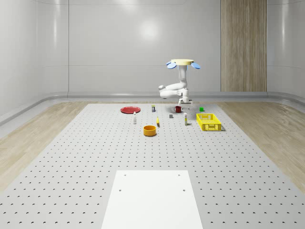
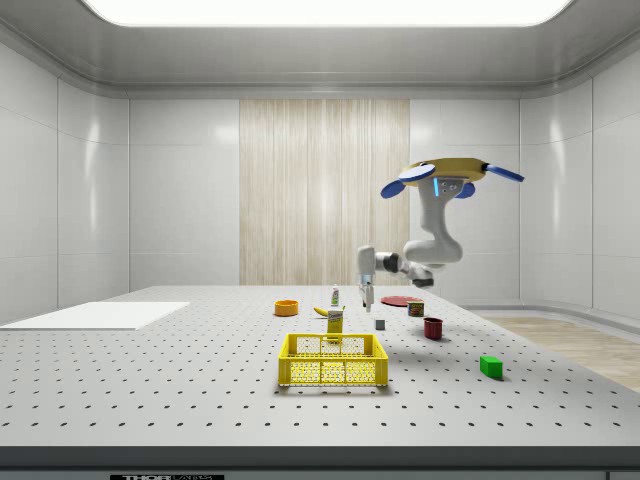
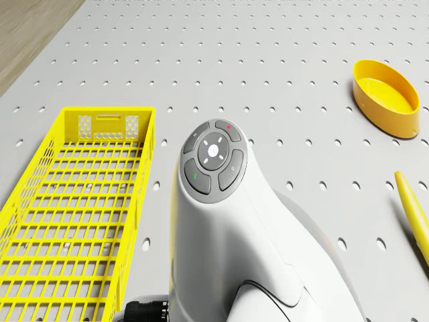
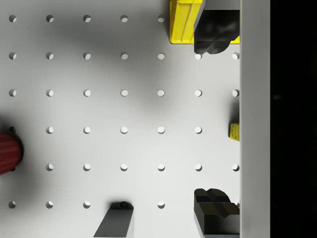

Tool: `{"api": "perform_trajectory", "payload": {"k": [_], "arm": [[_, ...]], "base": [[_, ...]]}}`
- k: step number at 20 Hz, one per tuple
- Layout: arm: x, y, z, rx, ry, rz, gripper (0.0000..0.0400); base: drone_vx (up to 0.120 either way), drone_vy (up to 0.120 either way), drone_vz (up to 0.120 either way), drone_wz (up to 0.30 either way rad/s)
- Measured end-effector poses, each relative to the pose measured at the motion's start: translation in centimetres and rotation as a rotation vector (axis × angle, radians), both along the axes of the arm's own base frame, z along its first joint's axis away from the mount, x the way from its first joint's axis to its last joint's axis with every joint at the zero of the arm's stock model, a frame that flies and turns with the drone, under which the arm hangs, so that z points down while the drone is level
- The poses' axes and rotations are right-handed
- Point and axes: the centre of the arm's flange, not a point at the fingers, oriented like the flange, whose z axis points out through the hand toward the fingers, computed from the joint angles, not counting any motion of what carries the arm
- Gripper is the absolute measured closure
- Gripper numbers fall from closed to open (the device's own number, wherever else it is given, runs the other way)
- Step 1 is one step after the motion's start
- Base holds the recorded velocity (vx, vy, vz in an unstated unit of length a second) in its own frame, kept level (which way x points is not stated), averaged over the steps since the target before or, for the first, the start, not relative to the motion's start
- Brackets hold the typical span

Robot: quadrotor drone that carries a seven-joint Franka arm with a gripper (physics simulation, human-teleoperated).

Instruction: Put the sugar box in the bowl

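Observation:
The sugar box [image 1: 186, 119] is a small yellow and white box standing upright beside the yellow crate [image 1: 208, 122]; in the side view the sugar box [image 2: 335, 321] stands just behind the crate. The orange bowl [image 1: 150, 130] sits alone toward the whole-scene view's left of the box, and it is also in the drone view [image 3: 385, 97]. The drone [image 1: 181, 63] hovers above the red mug area. My gripper [image 1: 185, 102] hangs open above the table, a little beyond the box. In the wrist view, a sliver of the yellow box [image 4: 235, 131] lies between the fingertips [image 4: 213, 34].
Near the gripper are a red mug [image 1: 177, 109], a grey block [image 1: 171, 116] and a green cube [image 1: 201, 109]. A banana [image 1: 157, 122], a white bottle [image 1: 135, 118] and a small can [image 1: 153, 108] lie between there and the bowl.

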Motion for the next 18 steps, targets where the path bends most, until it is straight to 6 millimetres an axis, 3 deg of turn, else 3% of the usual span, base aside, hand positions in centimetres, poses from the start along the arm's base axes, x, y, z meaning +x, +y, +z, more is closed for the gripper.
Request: {"api": "perform_trajectory", "payload": {"k": [18], "arm": [[0.00, 0.00, 0.00, 0.000, 0.000, 0.000, 0.0000]], "base": [[0.120, -0.022, -0.007, 0.000]]}}
